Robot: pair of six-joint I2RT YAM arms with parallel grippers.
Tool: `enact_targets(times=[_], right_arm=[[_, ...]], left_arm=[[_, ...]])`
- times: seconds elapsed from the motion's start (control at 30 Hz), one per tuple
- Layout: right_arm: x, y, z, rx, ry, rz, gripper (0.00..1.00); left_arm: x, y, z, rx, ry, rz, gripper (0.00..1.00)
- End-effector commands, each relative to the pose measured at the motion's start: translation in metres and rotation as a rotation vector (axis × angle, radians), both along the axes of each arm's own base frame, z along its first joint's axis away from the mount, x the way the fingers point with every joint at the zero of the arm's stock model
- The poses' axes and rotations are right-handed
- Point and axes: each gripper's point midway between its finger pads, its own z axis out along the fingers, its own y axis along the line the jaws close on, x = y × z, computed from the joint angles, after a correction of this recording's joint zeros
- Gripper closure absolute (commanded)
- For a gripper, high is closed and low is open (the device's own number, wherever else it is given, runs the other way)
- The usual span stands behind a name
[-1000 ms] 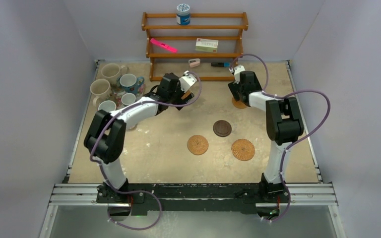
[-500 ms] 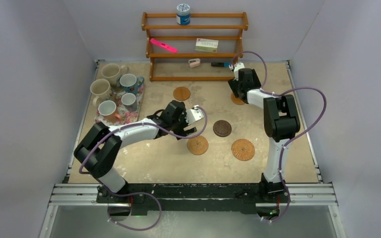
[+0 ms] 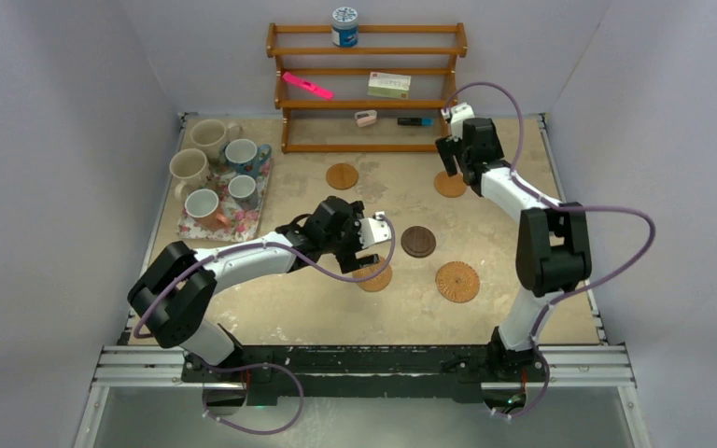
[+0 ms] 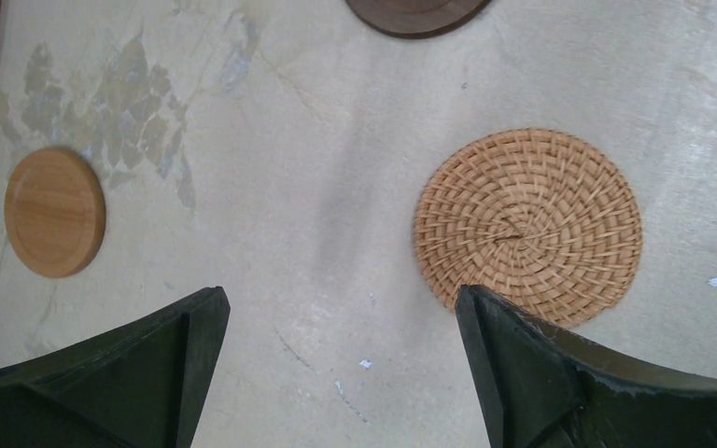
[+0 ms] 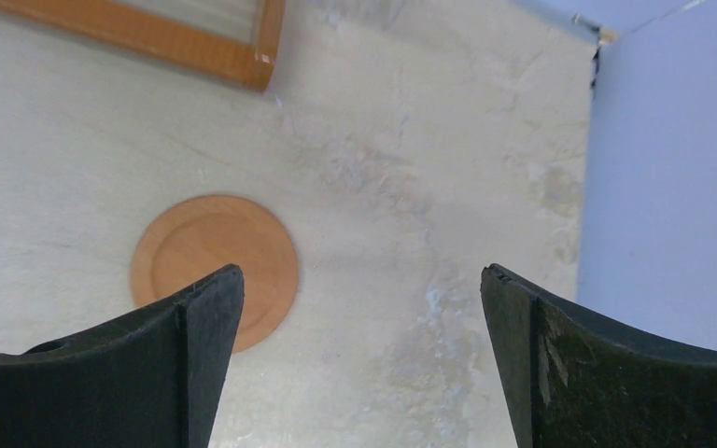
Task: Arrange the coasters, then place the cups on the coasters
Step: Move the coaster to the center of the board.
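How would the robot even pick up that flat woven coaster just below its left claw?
By the rim, from straight above. The woven coaster lies flat on the table, a thin disc with no handle, so the open left gripper would likely have to straddle it and close on opposite edges.

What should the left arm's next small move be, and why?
Probably shift the left gripper sideways to centre it over the woven coaster, then lower. Its jaws stand open and empty, and in the left wrist view the coaster lies off to one side, its edge behind one finger rather than between the two, so closing here would likely miss.
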Motion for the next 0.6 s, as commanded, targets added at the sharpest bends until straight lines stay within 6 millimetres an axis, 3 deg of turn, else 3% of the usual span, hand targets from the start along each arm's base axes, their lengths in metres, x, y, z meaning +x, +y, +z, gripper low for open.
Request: enact_targets(times=[0.0, 0.23, 0.57], right_arm=[[-0.020, 0.011, 0.031, 0.074, -0.043, 0.046, 0.01], [-0.055, 0.027, 0.029, 0.140, -0.018, 0.147, 0.01], [-0.085, 0.035, 0.030, 0.170, -0.032, 0.226, 0.01]], left_arm=[[-0.008, -0.019, -0.003, 0.015, -0.034, -0.066, 0.00], [-0.013, -0.036, -0.015, 0.050, -0.074, -0.088, 0.00], [-0.017, -0.020, -0.046, 0.152, -0.070, -0.098, 0.00]])
